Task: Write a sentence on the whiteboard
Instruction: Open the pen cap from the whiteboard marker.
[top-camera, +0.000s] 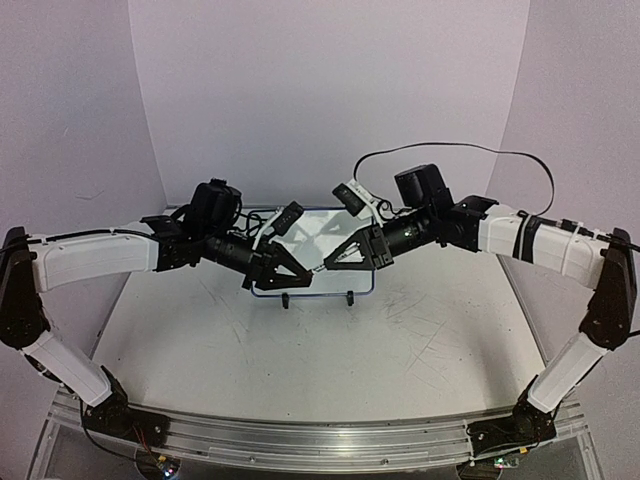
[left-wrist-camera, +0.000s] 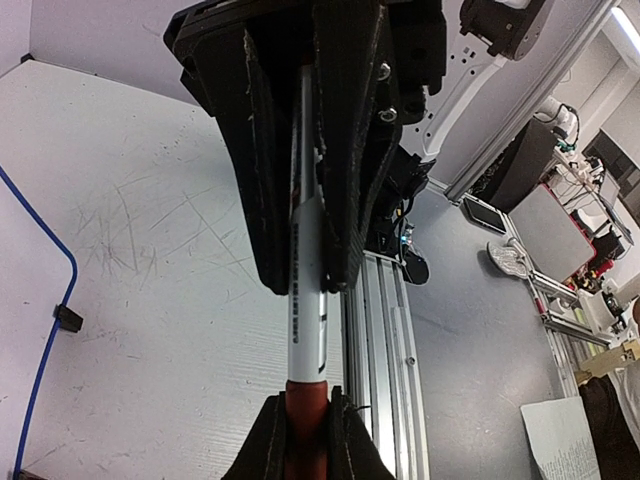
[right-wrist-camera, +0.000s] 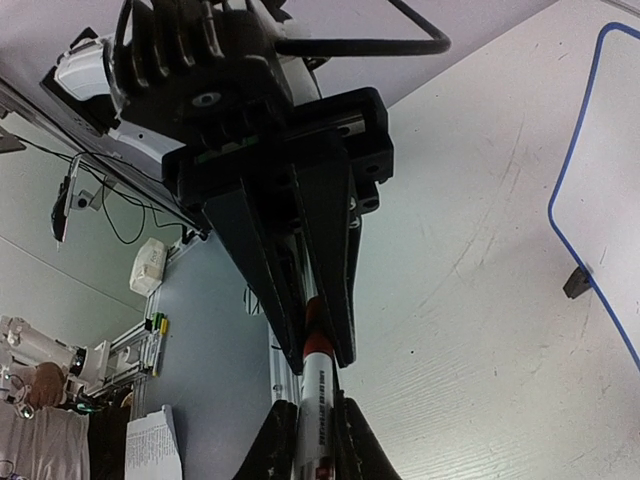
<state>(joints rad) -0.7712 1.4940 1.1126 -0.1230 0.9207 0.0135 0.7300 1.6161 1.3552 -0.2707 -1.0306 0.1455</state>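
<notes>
blue-framed whiteboard (top-camera: 328, 228) stands just behind right gripper (top-camera: 323, 268).

High rear camera overlooks table (top-camera: 300, 345); close wrist cameras share marker (left-wrist-camera: 305, 325).

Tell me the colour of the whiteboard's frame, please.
The whiteboard's frame is dark blue, clearest in the right wrist view.

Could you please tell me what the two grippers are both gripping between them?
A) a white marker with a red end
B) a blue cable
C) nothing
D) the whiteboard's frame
A: in the left wrist view the right gripper clamps the white barrel of the marker, and the left gripper grips its red end.
</notes>
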